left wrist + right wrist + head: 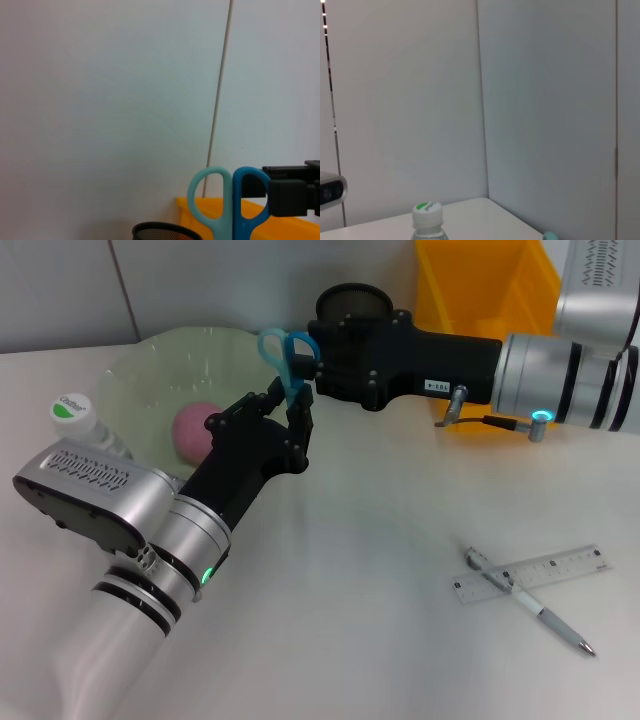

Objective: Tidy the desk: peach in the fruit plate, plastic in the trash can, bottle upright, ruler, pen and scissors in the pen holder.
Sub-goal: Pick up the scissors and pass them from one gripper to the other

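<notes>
Above the far middle of the desk (350, 570), blue-handled scissors (288, 358) upright, handles up, left claw (288, 412) clamped on them, right claw (305, 365) meeting the handles, its grip unclear, black mesh pen holder (352, 306) just behind.
</notes>
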Controlling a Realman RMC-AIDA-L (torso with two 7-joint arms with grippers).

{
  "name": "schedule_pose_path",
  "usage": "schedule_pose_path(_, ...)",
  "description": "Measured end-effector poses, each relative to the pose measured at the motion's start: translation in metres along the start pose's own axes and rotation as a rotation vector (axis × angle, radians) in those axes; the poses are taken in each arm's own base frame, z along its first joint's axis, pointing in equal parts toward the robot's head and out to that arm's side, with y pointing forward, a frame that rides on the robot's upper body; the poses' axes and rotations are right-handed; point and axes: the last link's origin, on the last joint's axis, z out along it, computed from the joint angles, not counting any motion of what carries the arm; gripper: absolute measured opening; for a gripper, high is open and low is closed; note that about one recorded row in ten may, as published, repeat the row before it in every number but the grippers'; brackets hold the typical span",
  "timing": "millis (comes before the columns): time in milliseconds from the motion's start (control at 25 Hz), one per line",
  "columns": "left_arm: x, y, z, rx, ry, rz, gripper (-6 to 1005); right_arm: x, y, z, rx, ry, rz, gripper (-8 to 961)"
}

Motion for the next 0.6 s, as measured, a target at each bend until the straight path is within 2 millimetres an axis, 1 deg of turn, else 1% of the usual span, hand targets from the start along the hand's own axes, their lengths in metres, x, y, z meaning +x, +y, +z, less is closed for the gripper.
schedule_pose_path(320, -0.002, -0.0035, 0.0039, 0.01, -0.028, 0.004, 294, 0.0006, -0.0019, 0.0009, 0.012, 0.007, 0.0, 482)
schedule_pose_path(600, -0.0009, -0.0032, 0.0047, 0.008, -0.022, 0.005, 297, 0.0, -0.0039, 0.0027, 0.022, 0.012, -0.007, 457)
